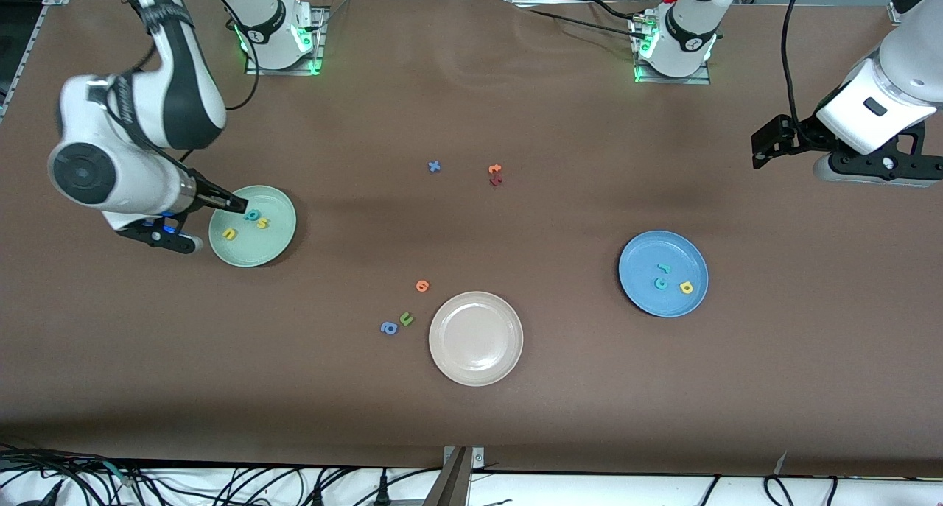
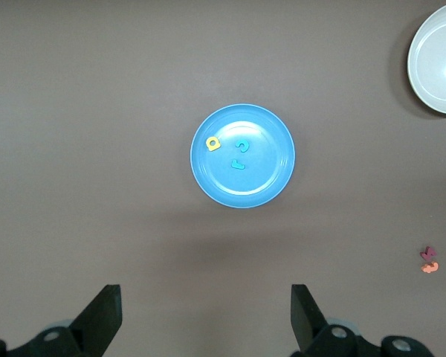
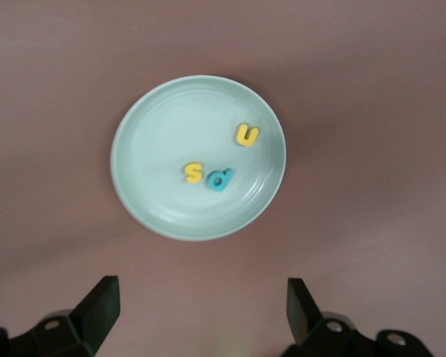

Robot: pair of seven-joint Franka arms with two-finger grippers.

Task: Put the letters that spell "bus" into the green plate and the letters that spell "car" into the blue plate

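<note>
1. While my right gripper [image 3: 197, 312] hovers with jaws spread and empty, the green plate [image 3: 145, 201] below it holds the teal "b" [image 3: 220, 179], yellow "s" [image 3: 194, 172] and yellow "u" [image 3: 246, 134];
2. my left gripper [image 2: 204, 316], released too, waits above the table; the blue plate [image 2: 264, 186] under it carries the teal "c" [image 2: 242, 145], yellow "a" [image 2: 213, 143] and teal "r" [image 2: 238, 164].

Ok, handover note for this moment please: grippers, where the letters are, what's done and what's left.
Right gripper: open, holding nothing, over the green plate.
Left gripper: open, holding nothing, waiting above the table at its arm's end.
Green plate: yellow u, yellow s and teal b, so "bus" is in.
Blue plate: teal c, yellow a and teal r, so "car" is in.
Left: no letters to place; just pull the right arm back.
</note>
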